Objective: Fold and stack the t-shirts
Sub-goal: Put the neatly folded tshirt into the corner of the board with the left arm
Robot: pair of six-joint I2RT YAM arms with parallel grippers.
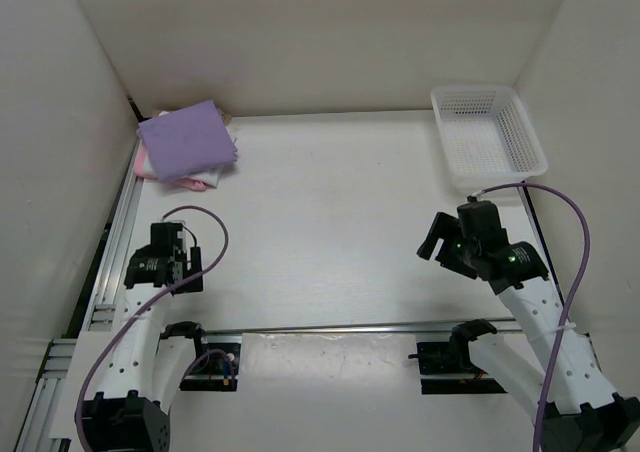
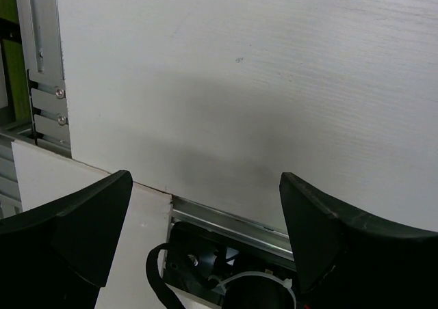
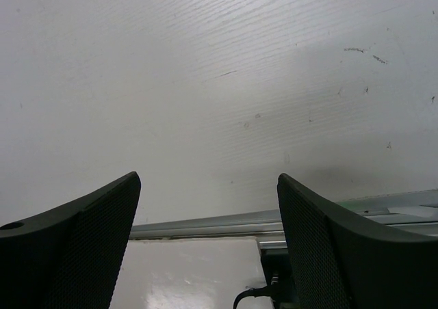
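Upper left of the top view: lavender purple t-shirt [image 1: 187, 139], plain. Pink t-shirt [image 1: 143, 160] peeks out at its left edge, white t-shirt [image 1: 205, 180] at its lower edge, and there is a tan sliver [image 1: 229, 119] at its upper right corner. Upper right: basket [image 1: 490, 137], white, open mesh pattern. Desk [image 1: 330, 202] is white with faint wood grain. Arms [image 1: 540, 322] are white with black joints, cables [image 1: 585, 227] purple. Left fingers [image 2: 82, 220] are plain black. Right fingers [image 3: 328, 234] are black with a fine dotted texture. Rail [image 2: 41, 56] is silver.
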